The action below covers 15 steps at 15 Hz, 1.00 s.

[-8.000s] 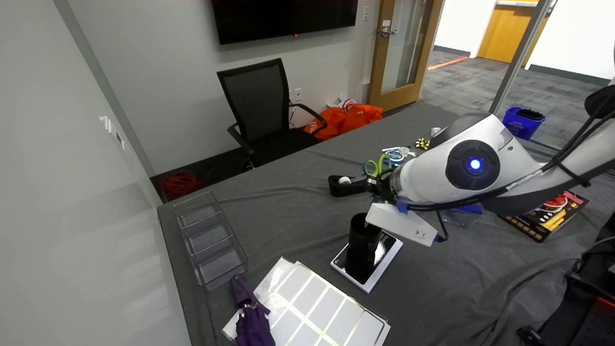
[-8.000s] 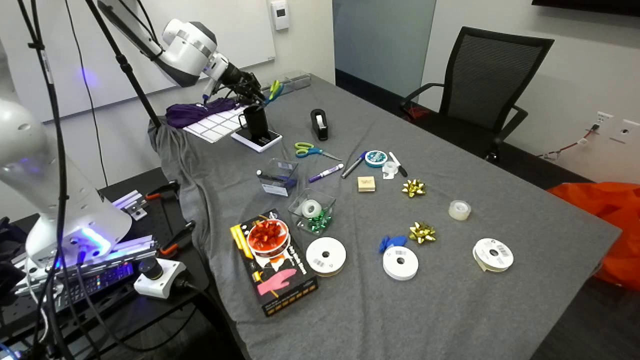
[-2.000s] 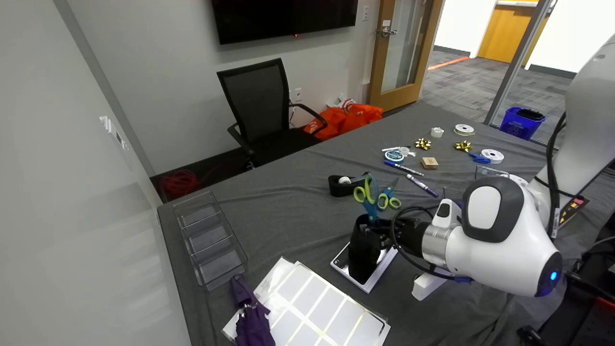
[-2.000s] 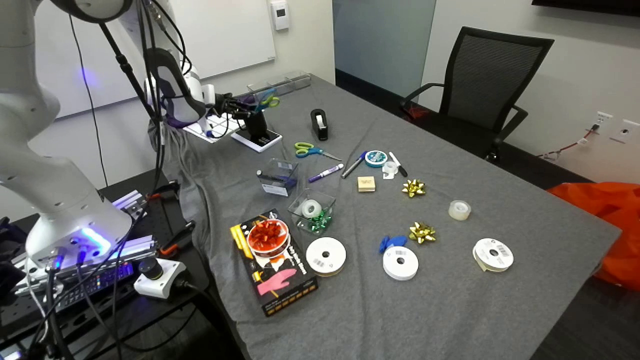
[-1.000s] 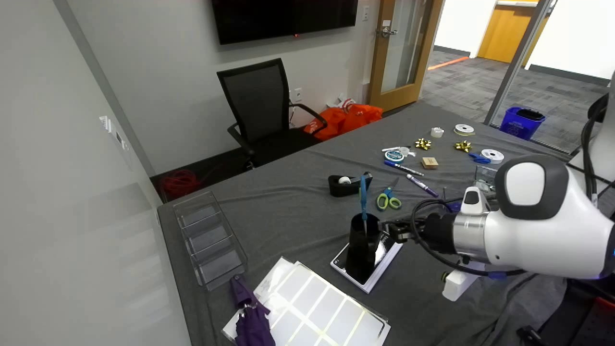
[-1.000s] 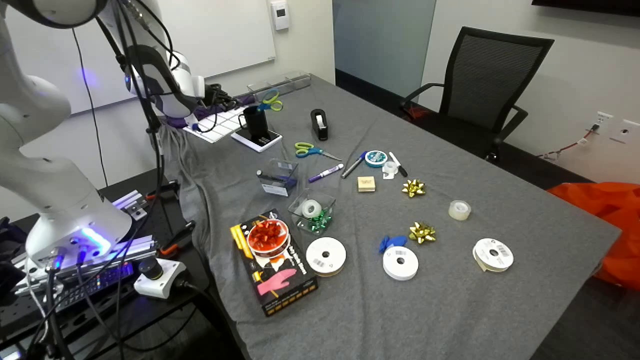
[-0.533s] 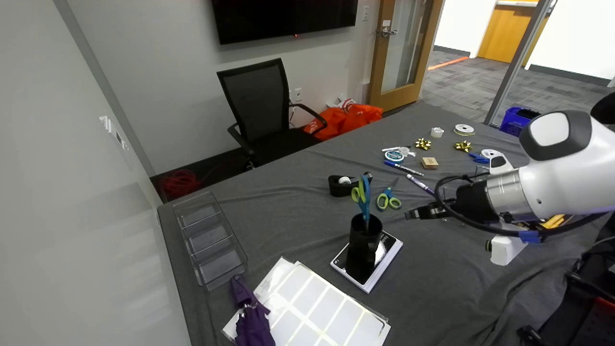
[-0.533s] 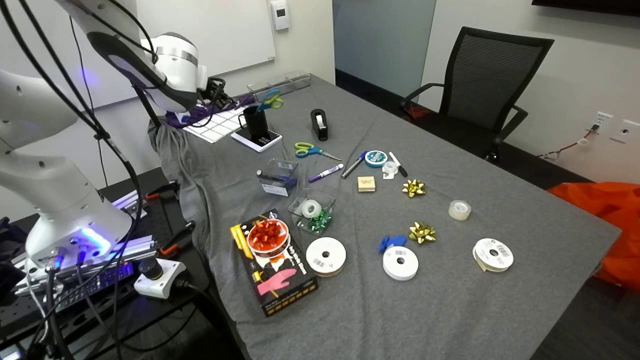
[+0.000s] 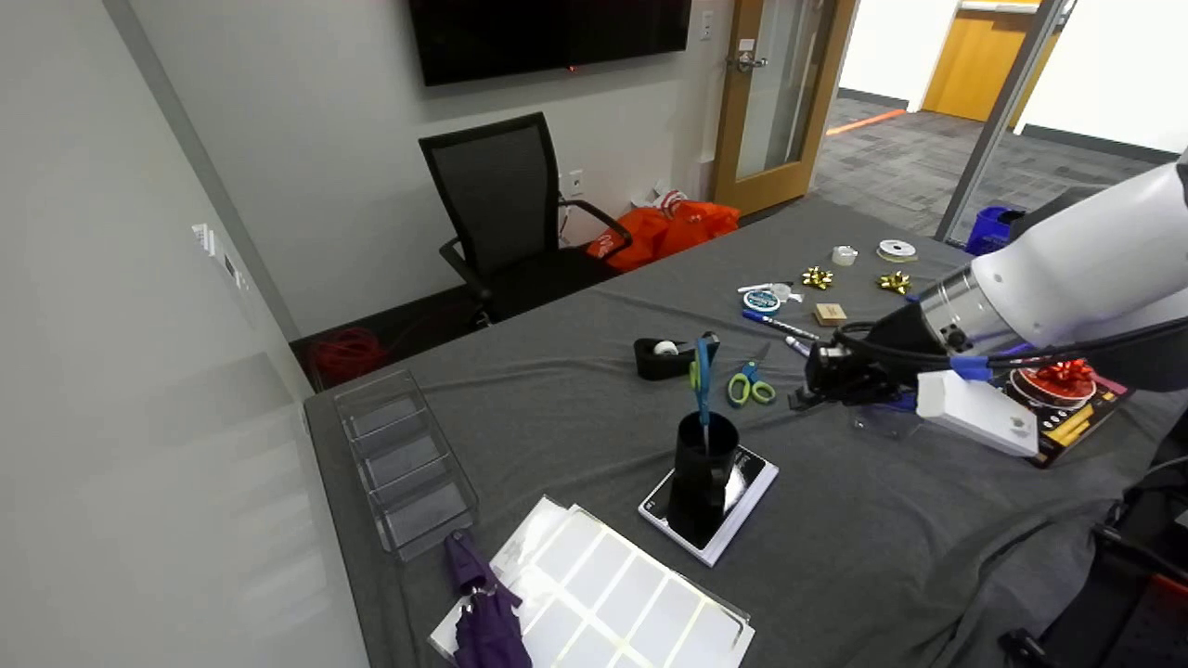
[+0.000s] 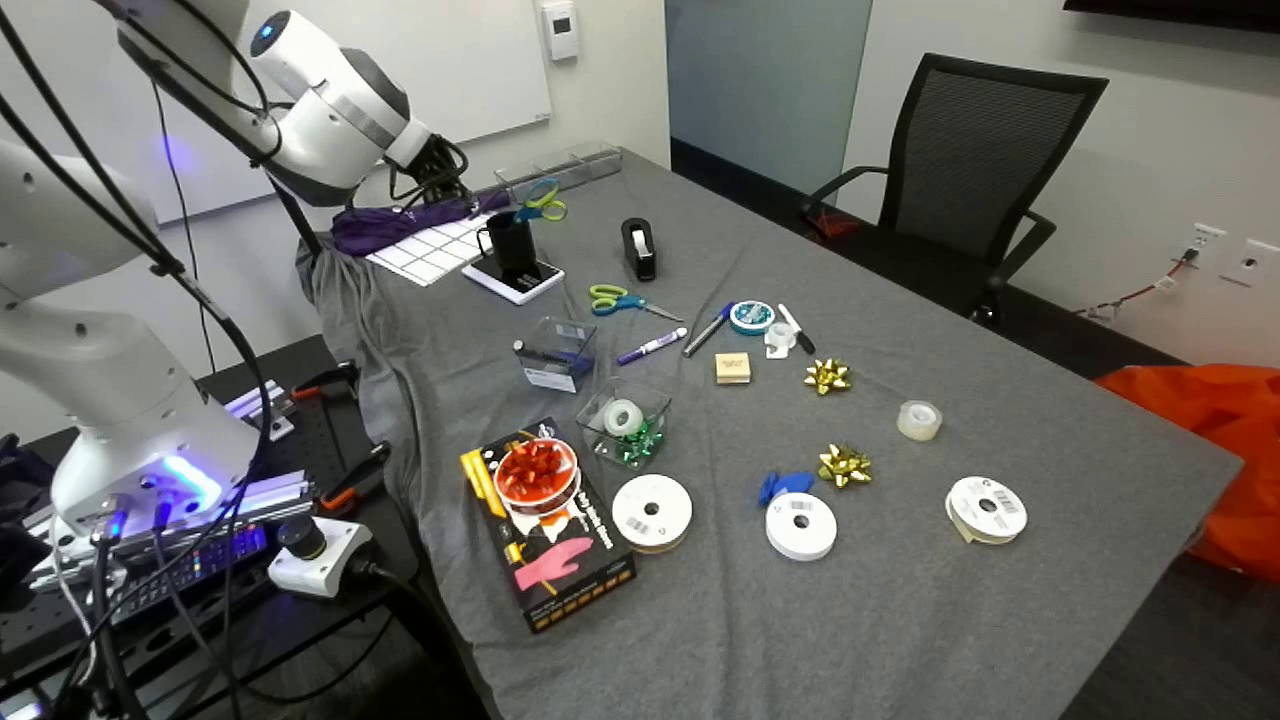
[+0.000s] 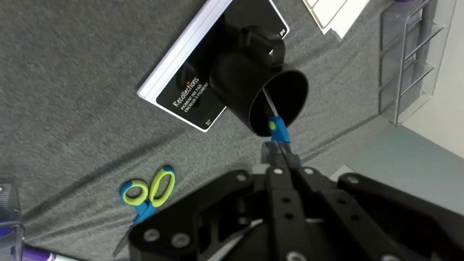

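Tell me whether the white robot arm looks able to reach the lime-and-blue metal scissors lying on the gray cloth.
Probably yes: nothing covers those scissors, though the black gripper is shut and must open first.

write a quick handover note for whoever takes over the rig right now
Gripper: shut, holding nothing.
Things: blue-and-green scissors stand handles up in the black mug, which stands on an ink pad package.
Done: that pair is in the mug, free of the gripper.
Left: nothing more with that pair, it seems; the other scissors lie outside, on the grey cloth.
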Available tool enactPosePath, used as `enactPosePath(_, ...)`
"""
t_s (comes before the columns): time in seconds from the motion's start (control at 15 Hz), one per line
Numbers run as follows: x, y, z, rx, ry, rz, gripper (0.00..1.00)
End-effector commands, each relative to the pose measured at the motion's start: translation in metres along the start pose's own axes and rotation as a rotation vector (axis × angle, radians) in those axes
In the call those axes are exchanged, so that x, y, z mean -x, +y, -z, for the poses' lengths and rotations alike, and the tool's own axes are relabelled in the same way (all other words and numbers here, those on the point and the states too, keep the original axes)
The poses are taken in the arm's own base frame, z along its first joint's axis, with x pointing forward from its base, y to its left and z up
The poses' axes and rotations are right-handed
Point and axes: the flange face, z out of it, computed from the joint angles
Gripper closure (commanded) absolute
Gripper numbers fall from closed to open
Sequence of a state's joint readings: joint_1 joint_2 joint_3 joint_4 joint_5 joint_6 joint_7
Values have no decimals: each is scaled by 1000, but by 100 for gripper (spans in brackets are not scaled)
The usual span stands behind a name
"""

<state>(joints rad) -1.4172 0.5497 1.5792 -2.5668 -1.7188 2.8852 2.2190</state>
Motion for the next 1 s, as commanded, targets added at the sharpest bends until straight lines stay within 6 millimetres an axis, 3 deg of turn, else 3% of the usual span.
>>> enactPosePath(0.0,-33,-12,15,-39,-33,-205,100)
enactPosePath(0.27,-77,-22,28,-69,-20,-470,100)
enactPosePath(0.53,-121,-15,25,-34,-3,-702,100)
enactPosePath(0.6,-126,-16,22,-7,22,-714,74)
enactPosePath(0.67,-117,-16,23,-31,-21,-691,98)
enactPosePath(0.87,-125,-15,21,-4,10,-714,77)
enactPosePath(0.93,-125,-15,21,1,16,-711,74)
